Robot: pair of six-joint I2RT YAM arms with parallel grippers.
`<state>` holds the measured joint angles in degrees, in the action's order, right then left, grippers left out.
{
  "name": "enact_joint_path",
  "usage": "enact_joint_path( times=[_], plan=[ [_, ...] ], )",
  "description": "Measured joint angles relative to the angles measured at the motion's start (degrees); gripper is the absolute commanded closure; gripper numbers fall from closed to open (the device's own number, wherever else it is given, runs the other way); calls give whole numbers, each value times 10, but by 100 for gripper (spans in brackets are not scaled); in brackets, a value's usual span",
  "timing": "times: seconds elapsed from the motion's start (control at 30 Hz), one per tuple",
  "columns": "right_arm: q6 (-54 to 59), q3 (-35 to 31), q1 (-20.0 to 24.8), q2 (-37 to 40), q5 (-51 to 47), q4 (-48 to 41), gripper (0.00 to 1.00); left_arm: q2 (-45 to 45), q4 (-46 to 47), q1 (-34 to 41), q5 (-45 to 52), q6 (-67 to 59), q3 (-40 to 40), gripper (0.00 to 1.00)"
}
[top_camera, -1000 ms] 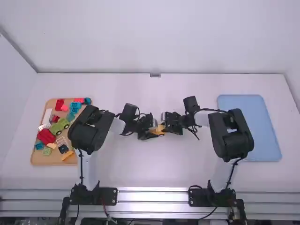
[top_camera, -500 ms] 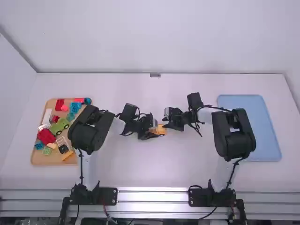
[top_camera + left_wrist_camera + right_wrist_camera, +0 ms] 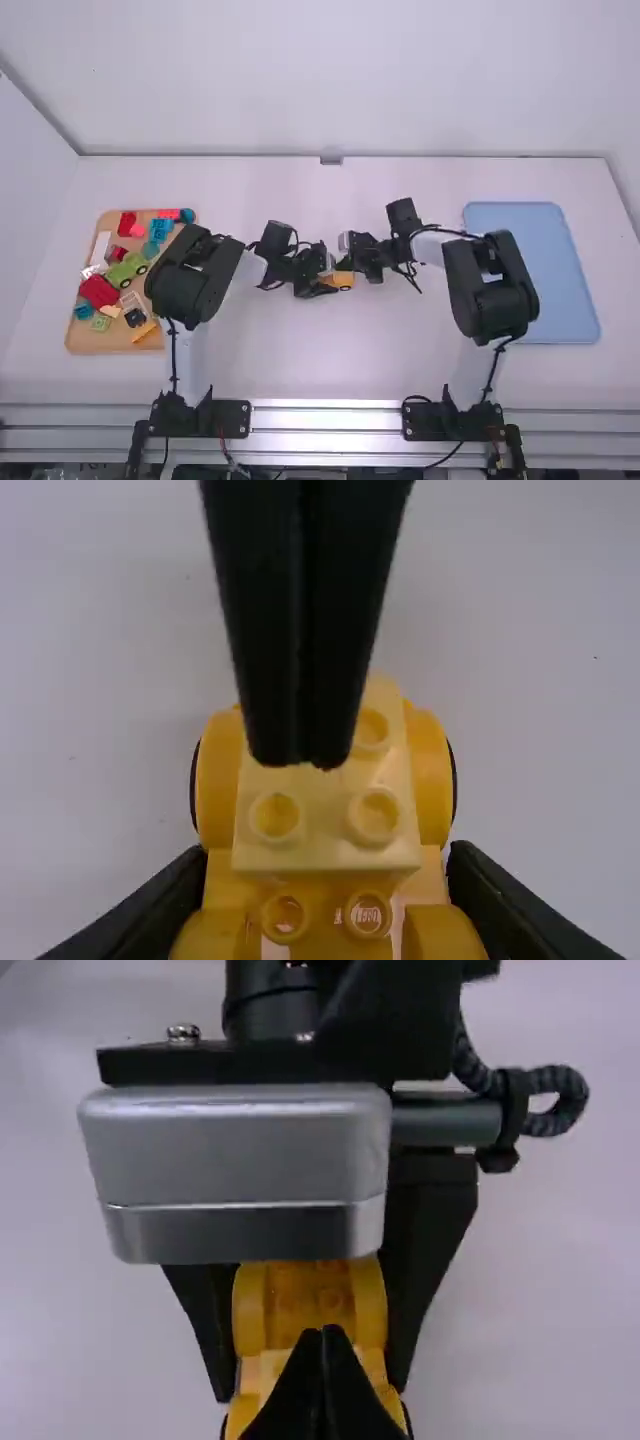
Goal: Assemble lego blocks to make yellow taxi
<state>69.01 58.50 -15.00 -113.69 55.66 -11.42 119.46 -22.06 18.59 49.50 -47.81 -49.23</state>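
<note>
In the high view, the yellow vehicle (image 3: 344,281) is about midway between the left and right edges of the white table (image 3: 320,360), well in from the far and near edges. The left gripper (image 3: 330,283) is at its left side, and the right gripper (image 3: 347,264) is just beside its far side. By the table's left edge lies a tan tray (image 3: 90,340) of loose blocks, with a green vehicle (image 3: 125,268) and a red block (image 3: 98,291) among them. A blue tray (image 3: 535,270) lies near the right edge.

In the left wrist view, the left gripper (image 3: 325,910) is parted just the width of the yellow vehicle and clamped on it, one finger at each side. A pale yellow block (image 3: 325,830) sits on top, studs up. A stud on the yellow vehicle bears small lettering. The other arm's fingertips meet above the pale block; I cannot tell whether they touch it.

In the right wrist view, the right gripper (image 3: 325,1340) is fully closed with nothing between its tips, in front of the pale yellow block.
</note>
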Motion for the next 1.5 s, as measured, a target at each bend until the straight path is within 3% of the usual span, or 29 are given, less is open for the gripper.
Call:
enact_joint_path(
  times=[0.33,0.7,0.97,1.13,1.5],
  plan=[
    [-13,8,1,-8,-33,-49,100,0,0,0,0,0,0,65],
    [-31,9,5,-8,-41,-49,100,0,0,0,0,0,0,65],
    [-20,12,36,-9,-73,-45,100,0,0,0,-1,0,0,65],
    [-15,12,24,-9,-81,-37,100,0,0,0,0,0,0,66],
    [47,31,42,-9,22,-41,100,0,0,0,0,0,0,67]
  ],
)
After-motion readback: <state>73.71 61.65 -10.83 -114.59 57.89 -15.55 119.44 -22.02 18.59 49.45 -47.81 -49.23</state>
